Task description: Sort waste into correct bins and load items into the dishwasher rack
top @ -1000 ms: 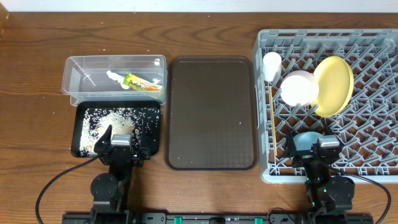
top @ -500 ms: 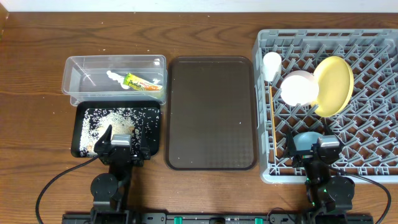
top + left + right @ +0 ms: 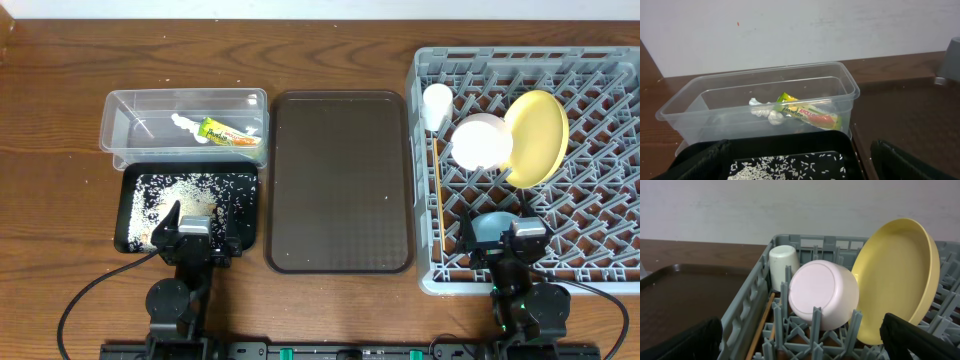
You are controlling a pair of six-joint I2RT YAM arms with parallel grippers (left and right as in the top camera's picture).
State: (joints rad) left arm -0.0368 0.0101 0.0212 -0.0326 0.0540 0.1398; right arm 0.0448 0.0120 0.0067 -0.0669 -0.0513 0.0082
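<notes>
The clear tub point(image 3: 130, 128) holds the snack wrapper point(image 3: 228, 131) and the white paper wad point(image 3: 185, 124). Rice grains point(image 3: 190, 193) lie in the black tray point(image 3: 128, 205). My left gripper point(image 3: 197, 228) hangs open over that tray's near end, nothing between its fingers point(image 3: 697, 162). In the grey rack point(image 3: 600, 70) the yellow plate point(image 3: 537, 137) stands on edge, beside a pale pinkish bowl point(image 3: 482, 141) on its side and a small white cup point(image 3: 436, 104). Chopsticks point(image 3: 439, 195) lie along the rack's left side. My right gripper point(image 3: 510, 238) is open over the rack's near edge, partly covering a light blue round piece point(image 3: 487, 225).
A dark brown serving tray point(image 3: 340, 180) lies between the bins and the rack. The tub point(image 3: 765, 80) stands right behind the black tray point(image 3: 790, 142). Bare wooden table runs along the back and far left. Cables trail from both grippers at the front edge.
</notes>
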